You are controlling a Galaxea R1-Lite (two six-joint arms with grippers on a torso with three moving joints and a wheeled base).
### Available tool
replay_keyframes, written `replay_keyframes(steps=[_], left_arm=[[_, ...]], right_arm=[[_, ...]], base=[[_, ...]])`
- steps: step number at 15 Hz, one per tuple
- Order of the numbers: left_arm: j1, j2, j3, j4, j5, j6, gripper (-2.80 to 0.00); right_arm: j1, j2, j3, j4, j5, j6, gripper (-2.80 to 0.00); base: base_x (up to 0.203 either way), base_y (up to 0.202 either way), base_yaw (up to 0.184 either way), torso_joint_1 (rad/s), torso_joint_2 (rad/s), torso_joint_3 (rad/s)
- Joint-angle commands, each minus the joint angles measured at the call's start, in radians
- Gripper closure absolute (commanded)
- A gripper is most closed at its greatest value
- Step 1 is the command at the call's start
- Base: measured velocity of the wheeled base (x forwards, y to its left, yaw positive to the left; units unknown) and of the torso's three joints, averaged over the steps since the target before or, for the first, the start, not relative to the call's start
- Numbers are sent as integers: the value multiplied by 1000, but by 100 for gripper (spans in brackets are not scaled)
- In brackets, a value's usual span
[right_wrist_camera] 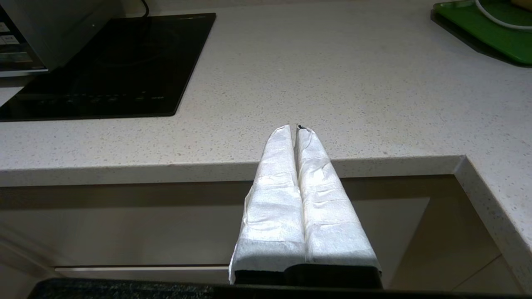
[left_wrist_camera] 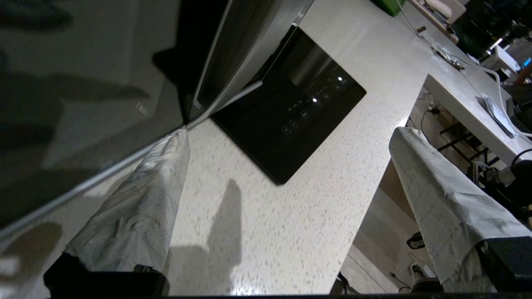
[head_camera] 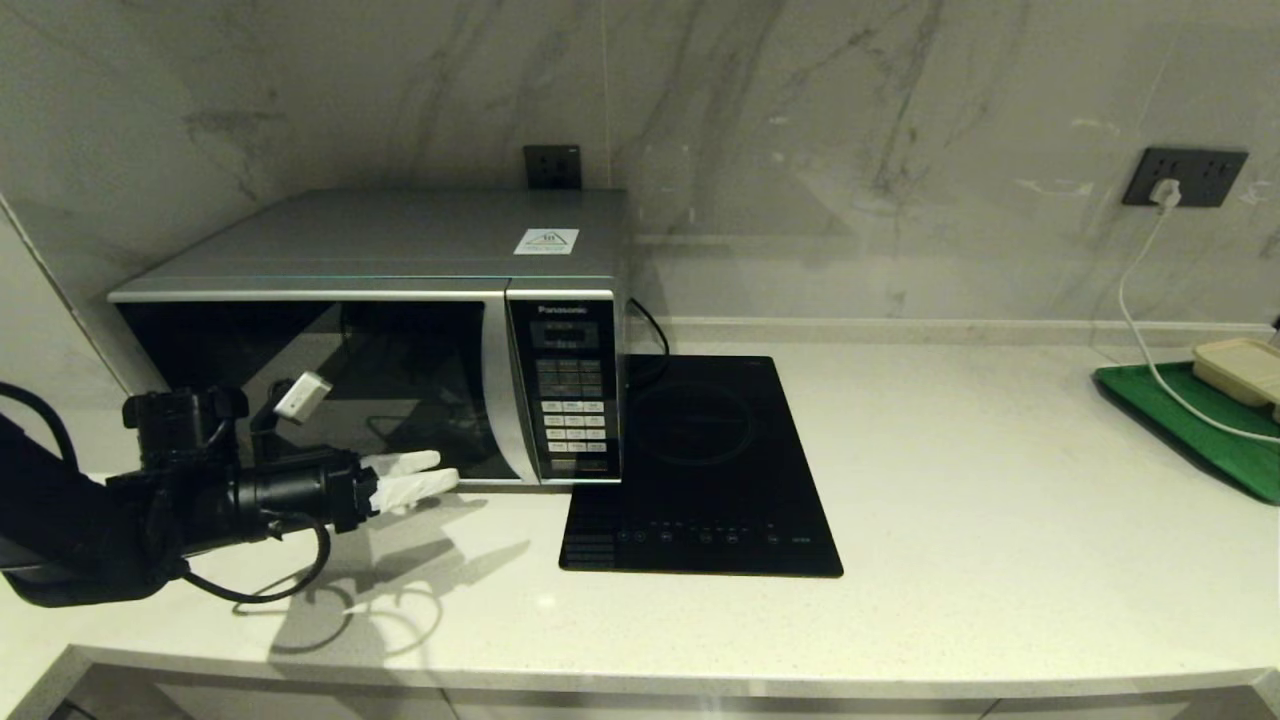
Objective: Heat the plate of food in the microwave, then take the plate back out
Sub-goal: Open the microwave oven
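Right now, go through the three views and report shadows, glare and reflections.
Head view: the left gripper casts a sharp doubled shadow on the counter; the microwave door mirrors the arm. Left wrist view: that door reflects dark shapes, small lights glint on the induction hob, and a shadow falls on the counter. Right wrist view: even light, no glare, the right gripper crisp.

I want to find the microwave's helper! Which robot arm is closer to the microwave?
The left. Its gripper hangs open just in front of the microwave door's lower edge. The right gripper is parked off the counter's front edge, far from it.
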Motion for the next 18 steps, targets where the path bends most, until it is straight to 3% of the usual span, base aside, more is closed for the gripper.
replay_keyframes(steps=[1,6,18], left_arm=[[-35,5,-49,-1,-4,-1,-280],[-95,9,-102,-3,1,1,-280],[-163,33,-164,-5,32,4,-280]], right_arm=[[0,0,0,-1,1,0,0],[0,0,0,0,1,0,0],[0,0,0,-1,1,0,0]], base=[[0,0,0,0,0,0],[0,0,0,0,0,0],[0,0,0,0,0,0]])
